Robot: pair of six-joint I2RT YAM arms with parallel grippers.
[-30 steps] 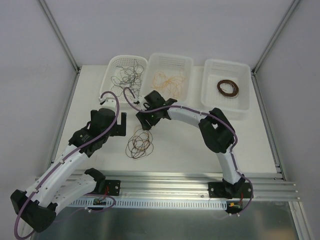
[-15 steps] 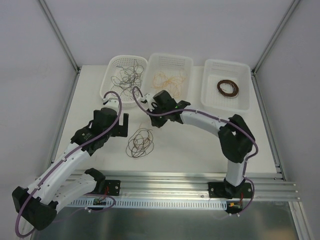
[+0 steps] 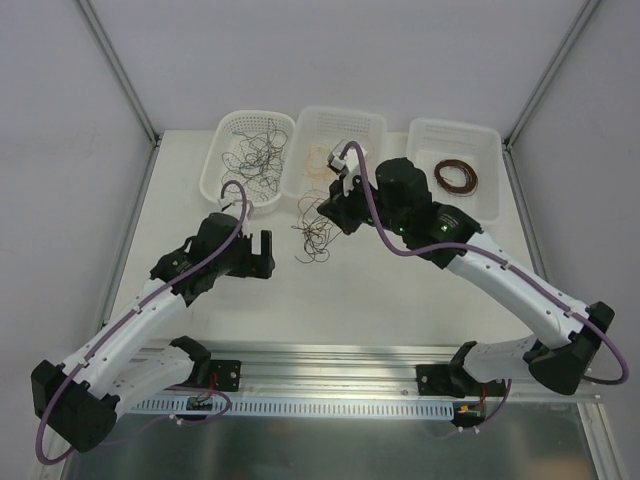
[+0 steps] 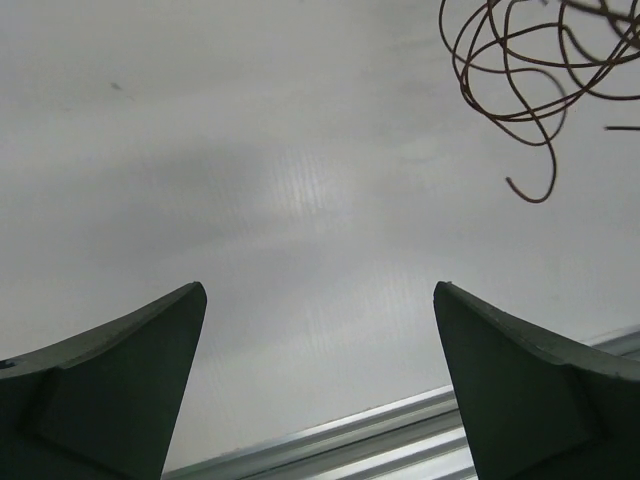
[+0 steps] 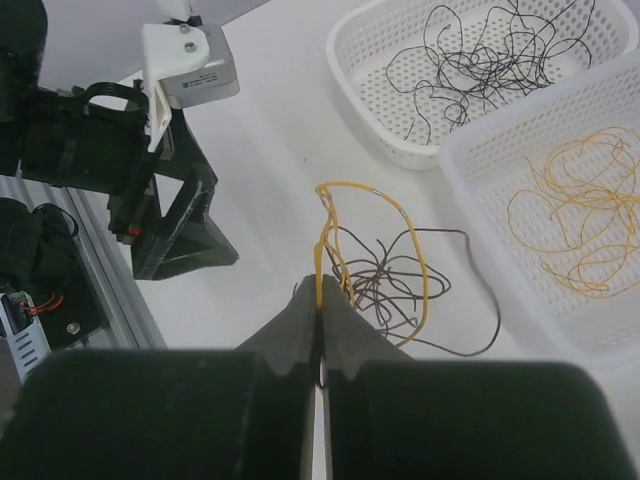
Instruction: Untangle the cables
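- Landmark for all places: the middle basket (image 3: pixel 340 110), at the far side of the table (image 3: pixel 400 290).
- Left of the middle basket: the left basket (image 3: pixel 255 113) holds loose black wires (image 3: pixel 250 152). They are untouched.
- Left gripper (image 4: pixel 318 300): its jaws are spread wide with nothing between them. It hangs over bare table, nearward and left of the middle basket. It has edged toward the bundle over the last second. Brown loops show at the upper right of its wrist view, apart from its fingers.
- The cables (image 3: pixel 313 235), a brown tangle with one yellow strand (image 5: pixel 372 200) through it, lay flat on the table a second ago, well nearward of the middle basket. They now hang clear of the table, just in front of that basket's near wall.
- Right gripper (image 5: pixel 318 300): it was partly open over the bundle a second ago. Its jaws are now closed hard on the yellow strand, and it is raised beside the middle basket.
- Judgement: the brown loops (image 5: pixel 385 280) rise with the yellow strand, so the colours are not yet parted. The free left gripper looks placed to hold the brown back.
- In the middle basket: sorted orange-yellow wires (image 3: pixel 322 158).
- Right of the middle basket: the right basket (image 3: pixel 455 125) holds a wound dark-brown ring (image 3: pixel 455 176).
- Writing: no brand, label or text is legible in any view.
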